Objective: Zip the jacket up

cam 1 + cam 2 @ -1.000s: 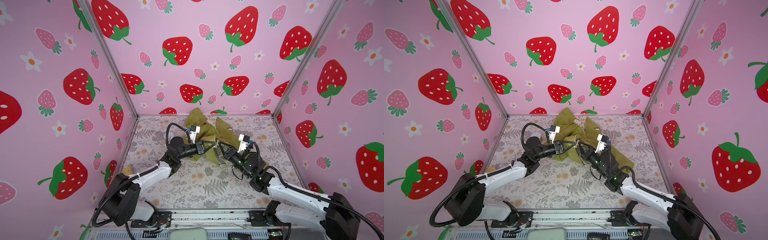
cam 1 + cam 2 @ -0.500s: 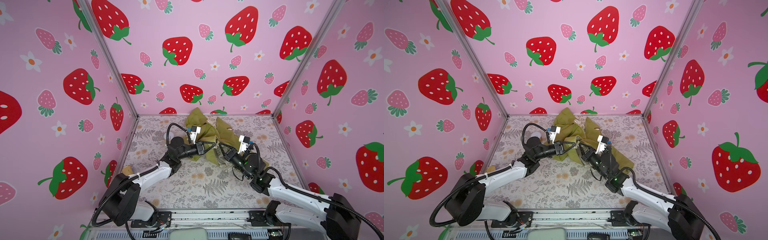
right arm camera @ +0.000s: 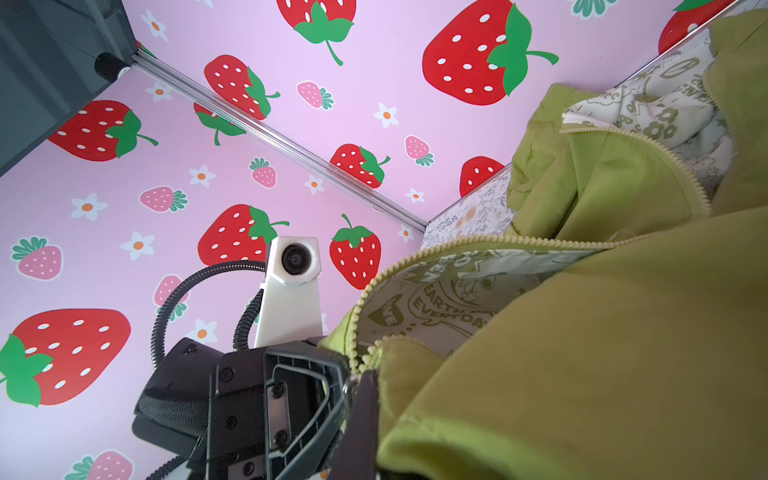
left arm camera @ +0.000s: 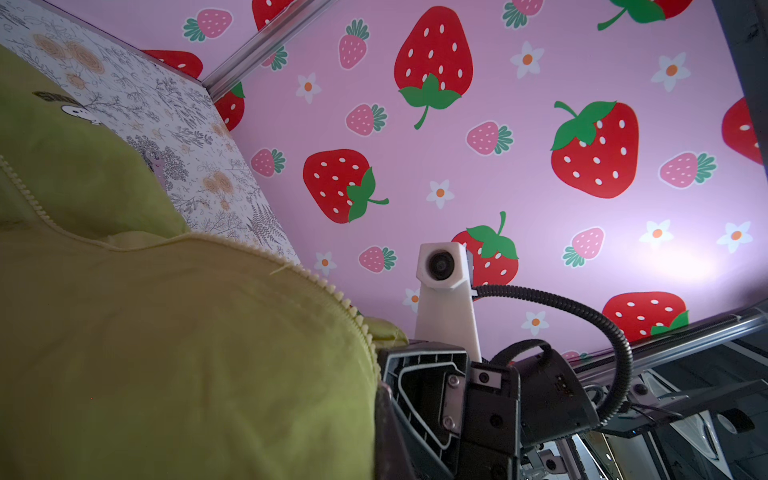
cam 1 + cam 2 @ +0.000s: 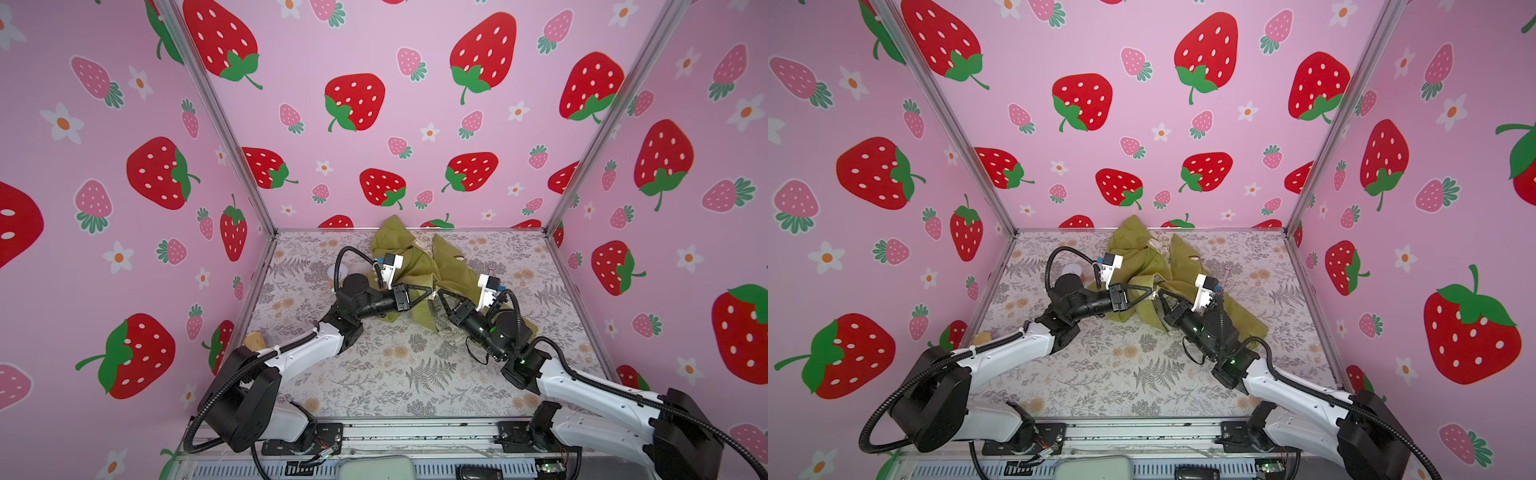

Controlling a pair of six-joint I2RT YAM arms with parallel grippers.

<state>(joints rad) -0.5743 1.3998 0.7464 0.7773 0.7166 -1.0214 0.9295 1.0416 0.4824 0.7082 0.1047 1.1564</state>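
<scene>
The olive-green jacket lies bunched at the back middle of the table in both top views, its front open and cream printed lining showing. My left gripper and right gripper meet tip to tip at the jacket's lower front edge. Both are shut on the fabric there. The same meeting shows for the left gripper and right gripper. Pale zipper teeth run up from that spot, the two rows apart. In the left wrist view the zipper teeth edge a green panel that hides my left jaws.
A white round object sits behind the left arm. A tan lump lies near the left wall. A thin black cable hangs in a loop from the right arm above the floral table cloth. Pink strawberry walls close three sides.
</scene>
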